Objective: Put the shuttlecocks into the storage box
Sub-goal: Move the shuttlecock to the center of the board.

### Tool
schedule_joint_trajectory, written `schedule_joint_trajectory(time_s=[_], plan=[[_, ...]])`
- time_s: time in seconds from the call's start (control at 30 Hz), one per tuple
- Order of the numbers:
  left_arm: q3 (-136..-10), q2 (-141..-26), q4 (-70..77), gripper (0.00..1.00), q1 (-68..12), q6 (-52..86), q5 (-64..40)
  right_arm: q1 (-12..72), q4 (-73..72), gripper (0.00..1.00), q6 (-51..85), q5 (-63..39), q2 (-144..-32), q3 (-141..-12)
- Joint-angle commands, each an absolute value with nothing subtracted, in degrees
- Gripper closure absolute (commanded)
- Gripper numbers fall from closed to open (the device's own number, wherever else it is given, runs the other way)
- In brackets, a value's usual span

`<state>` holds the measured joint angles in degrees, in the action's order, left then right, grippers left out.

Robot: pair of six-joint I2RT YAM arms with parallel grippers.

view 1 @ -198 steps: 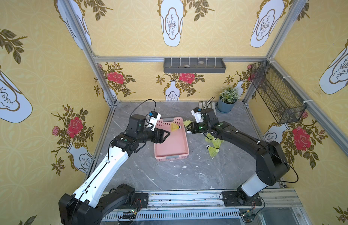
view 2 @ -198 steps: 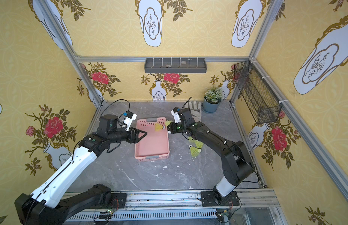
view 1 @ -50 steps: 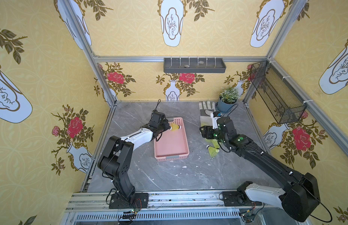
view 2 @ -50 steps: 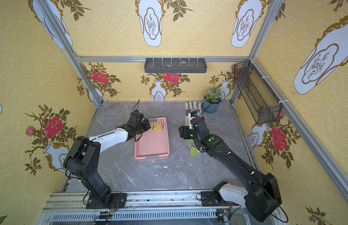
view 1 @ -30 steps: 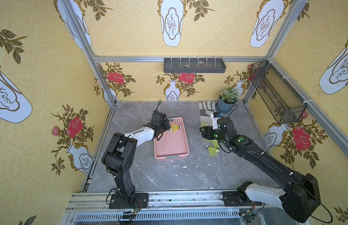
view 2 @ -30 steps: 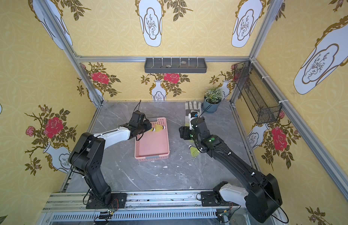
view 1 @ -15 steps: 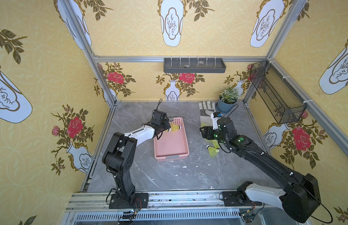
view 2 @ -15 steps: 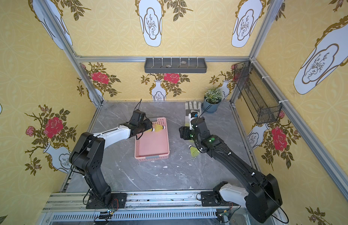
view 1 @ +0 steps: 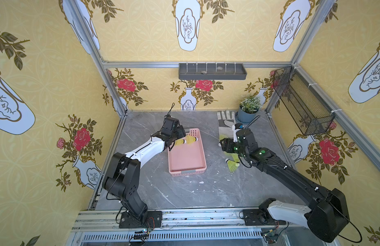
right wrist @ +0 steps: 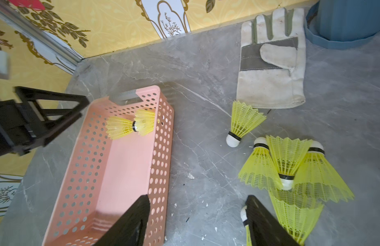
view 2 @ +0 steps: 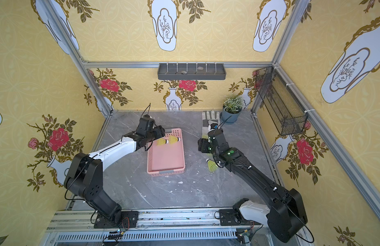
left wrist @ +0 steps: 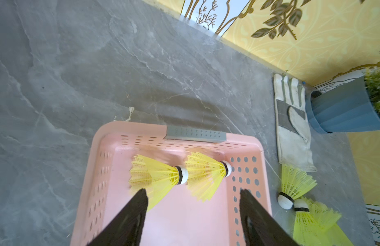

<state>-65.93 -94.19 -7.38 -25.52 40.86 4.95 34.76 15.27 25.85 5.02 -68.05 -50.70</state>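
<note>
The pink storage box (view 1: 186, 157) (view 2: 165, 158) lies mid-table. Two yellow-green shuttlecocks (left wrist: 155, 174) (left wrist: 206, 172) lie end to end at its far end, also seen in the right wrist view (right wrist: 119, 127). My left gripper (left wrist: 193, 192) (view 1: 176, 136) hangs open just above them, with nothing between its fingers. Several more shuttlecocks (right wrist: 287, 159) (view 1: 232, 165) lie heaped on the table right of the box, and one (right wrist: 242, 121) stands apart beside the glove. My right gripper (right wrist: 198, 198) (view 1: 225, 147) is open over the bare table between the box and that heap, holding nothing.
A white and grey work glove (right wrist: 270, 64) (view 1: 225, 121) lies at the back right next to a blue plant pot (view 1: 247, 110). A dark grey divided tray (view 1: 212, 72) hangs on the back wall and a black wire basket (view 1: 301, 106) on the right wall.
My left gripper has opened and let go of a shuttlecock, which now lies in the box left of the other one. The right arm has moved to the right and its gripper has opened.
</note>
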Motion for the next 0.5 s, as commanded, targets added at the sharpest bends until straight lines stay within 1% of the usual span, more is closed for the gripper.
schedule_joint_trajectory(time_s=[0.0,0.3,0.47], plan=[[-65.83,-91.22,-9.99,0.28,-25.49,36.83,4.69,34.06,17.58,0.27,27.86,7.88,-68.01,-50.8],[-65.14,-77.15,-20.13,0.25,-25.49,29.48,-1.59,33.11,23.22,0.27,30.72,8.55,-67.59,-49.05],[-64.11,-69.85,-26.42,0.24,-21.6,25.7,-8.32,33.11,25.99,0.26,33.58,8.22,-68.5,-47.46]])
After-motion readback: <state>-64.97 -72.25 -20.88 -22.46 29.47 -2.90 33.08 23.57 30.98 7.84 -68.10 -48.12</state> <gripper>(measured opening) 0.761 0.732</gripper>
